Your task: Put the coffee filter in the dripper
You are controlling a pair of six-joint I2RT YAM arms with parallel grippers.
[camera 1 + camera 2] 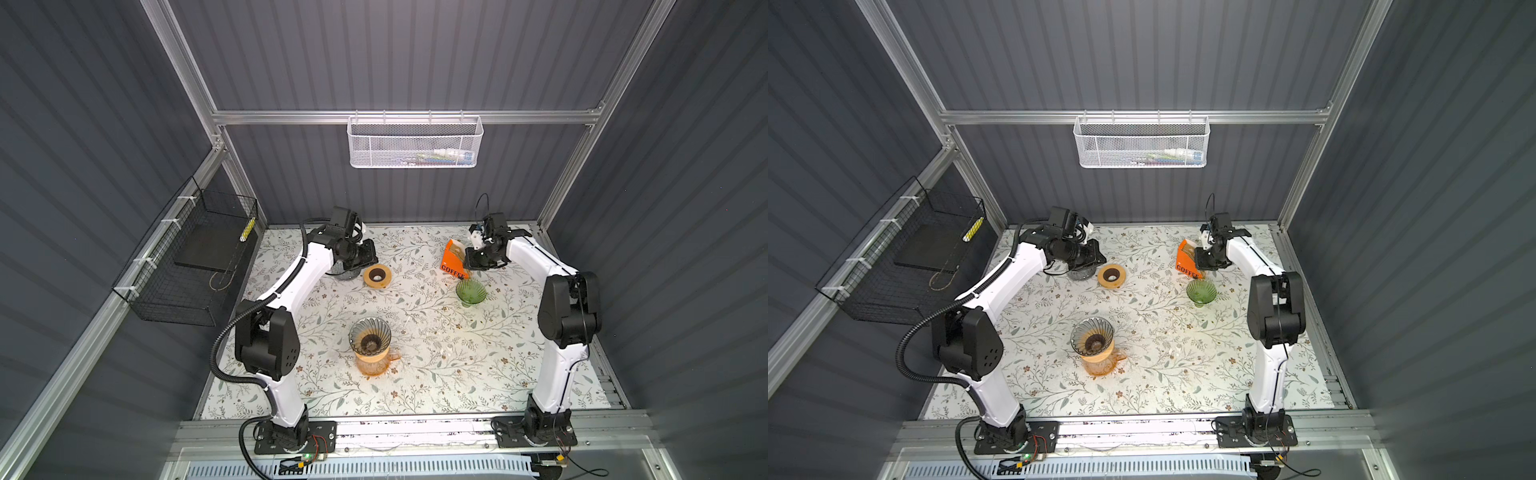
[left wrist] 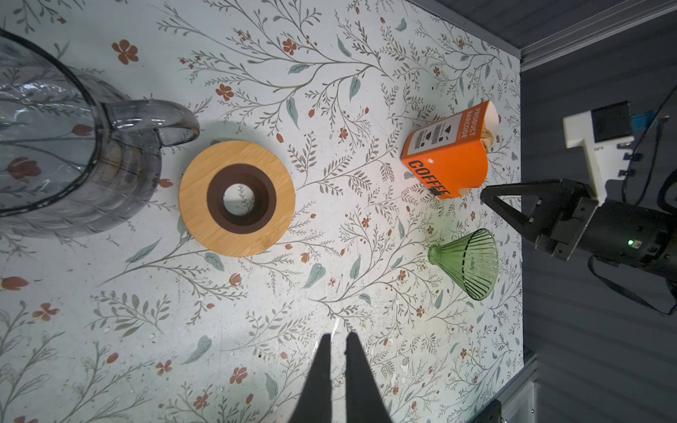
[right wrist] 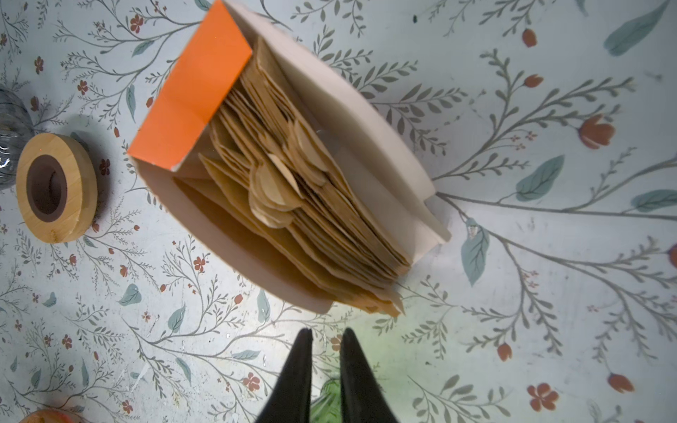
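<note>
Right wrist: tool (image 3: 326, 337) beside filters (image 3: 293, 190).

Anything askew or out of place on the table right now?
The orange filter box stands upright but turned at an angle, its brown filters fanned unevenly out of the open top. The wooden ring lies loose beside the grey glass jug. No spills.

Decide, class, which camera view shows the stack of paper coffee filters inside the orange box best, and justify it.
The right wrist view: it looks straight into the open orange box, so the brown coffee filters show edge-on, fanned. In both top views the filters are a small tan patch beside the right end effector. The left wrist view shows only a sliver.
</note>
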